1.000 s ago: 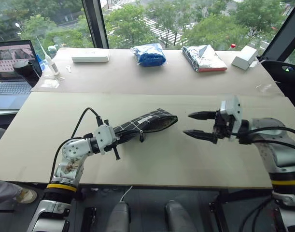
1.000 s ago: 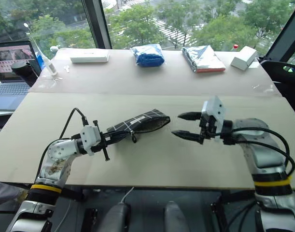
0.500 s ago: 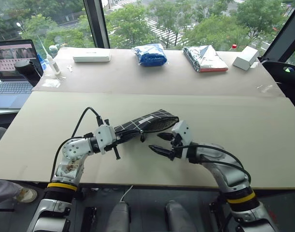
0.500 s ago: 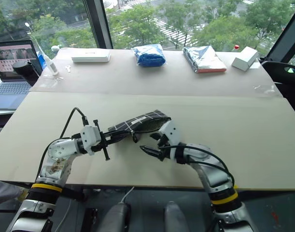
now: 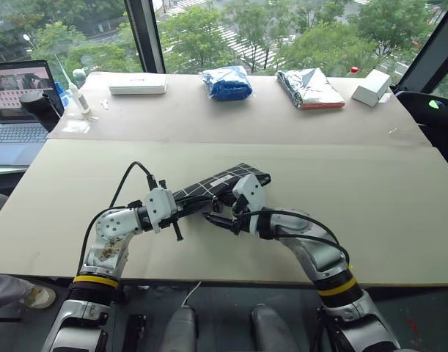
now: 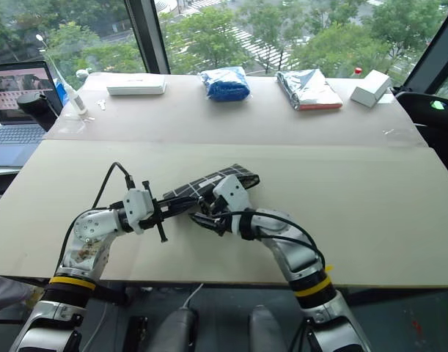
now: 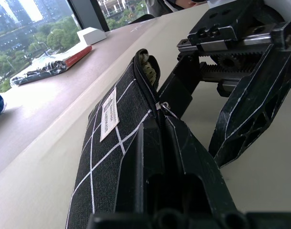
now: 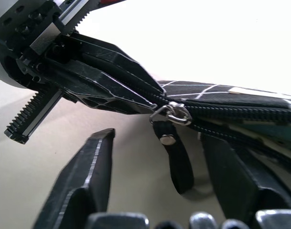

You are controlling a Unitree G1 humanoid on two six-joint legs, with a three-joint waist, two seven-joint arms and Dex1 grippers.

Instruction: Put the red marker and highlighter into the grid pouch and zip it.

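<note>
1. Head views: the grid pouch [image 5: 224,184] lies slantwise on the near desk [image 5: 399,220]. The left gripper [image 5: 185,210] has its fingers pressed together on the pouch's near end, seemingly to anchor it so the zipper can be pulled against something. The right gripper [image 5: 215,216] sits just beside it, at the pouch's edge, fingers apart. On the far desk, well away, lie a blue bag [image 5: 226,83], a silver bag [image 5: 309,89] and two white boxes [image 5: 138,85]; a laptop [image 5: 20,103] is off the desk to the left. The marker and highlighter are not on the desk; my guess is they are already inside, so zipping is what remains.

2. Left wrist view: this adds the pouch's face, with its white label [image 7: 107,114] and grid lines, and its far mouth, which gapes open. A pale greenish thing sits in that mouth; it may be the highlighter, but I cannot tell. The left fingers [image 7: 157,157] clamp the fabric at the zipper's end, with the slider [image 7: 163,107] just past their tips. The right gripper's dark fingers stand beside the pouch.

3. Right wrist view: the pull strap [image 8: 176,160] hangs from the metal slider [image 8: 176,113], right at the tips of the left fingers. The right fingers [image 8: 83,179] stand spread on either side of the strap without touching it, apparently lined up to pinch it and draw it along the zipper toward the open end.
</note>
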